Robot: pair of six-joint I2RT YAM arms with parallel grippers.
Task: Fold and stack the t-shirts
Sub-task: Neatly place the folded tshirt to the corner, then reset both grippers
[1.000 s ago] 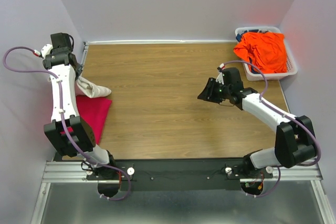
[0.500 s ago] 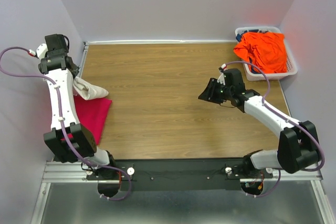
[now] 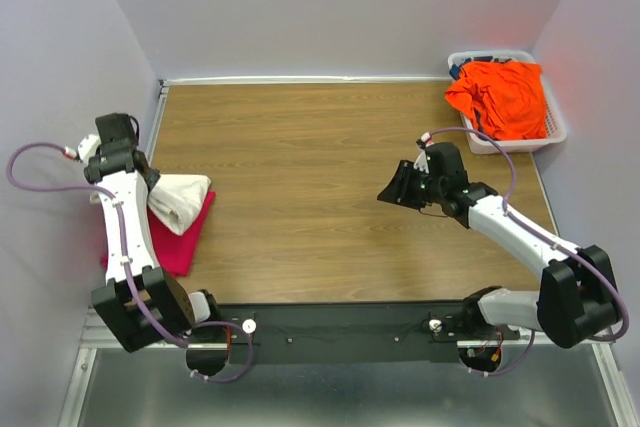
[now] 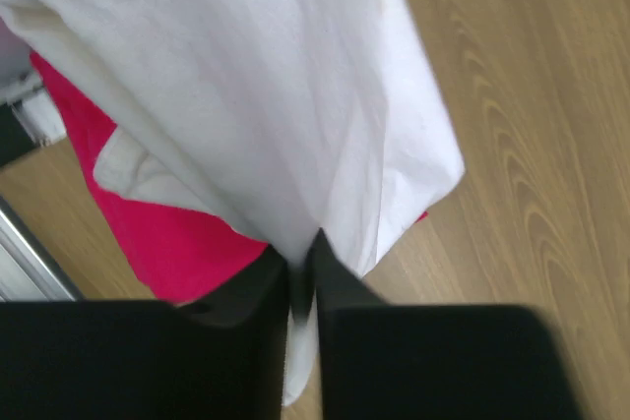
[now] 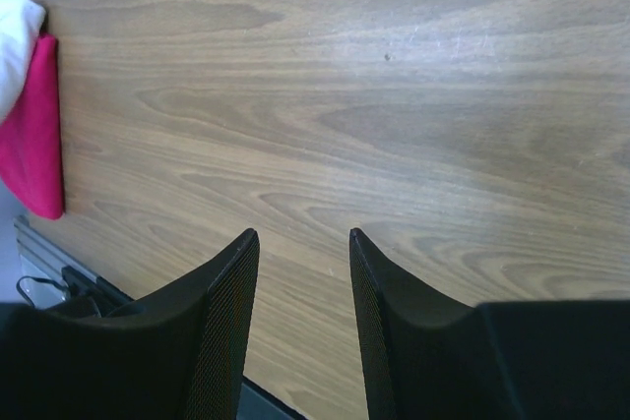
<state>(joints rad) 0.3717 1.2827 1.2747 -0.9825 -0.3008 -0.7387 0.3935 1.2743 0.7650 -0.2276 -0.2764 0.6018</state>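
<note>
T-shirts are nearly two-thirds done, I judge: the cream-white t-shirt (image 3: 182, 199) is still being laid on the magenta-pink t-shirt (image 3: 180, 244) at the left edge of the bench (image 3: 320, 167), left pincer (image 4: 300, 277) pinching its cloth, while the orange t-shirt (image 3: 505, 97) waits crumpled in the far-right basket (image 3: 556, 133), right pincer (image 5: 303, 243) open and empty.

The left arm (image 3: 122, 232) rises from its near-left base and bends over the left edge of the tabletop (image 3: 300, 147). The left gripper (image 4: 300, 243) has its fingers pressed nearly together, pinching a fold of the cream-white t-shirt (image 4: 276, 95). The right arm (image 3: 510, 227) reaches left toward mid-tabletop. The right gripper (image 5: 303, 235) tilts down, fingers spread well apart.
</note>
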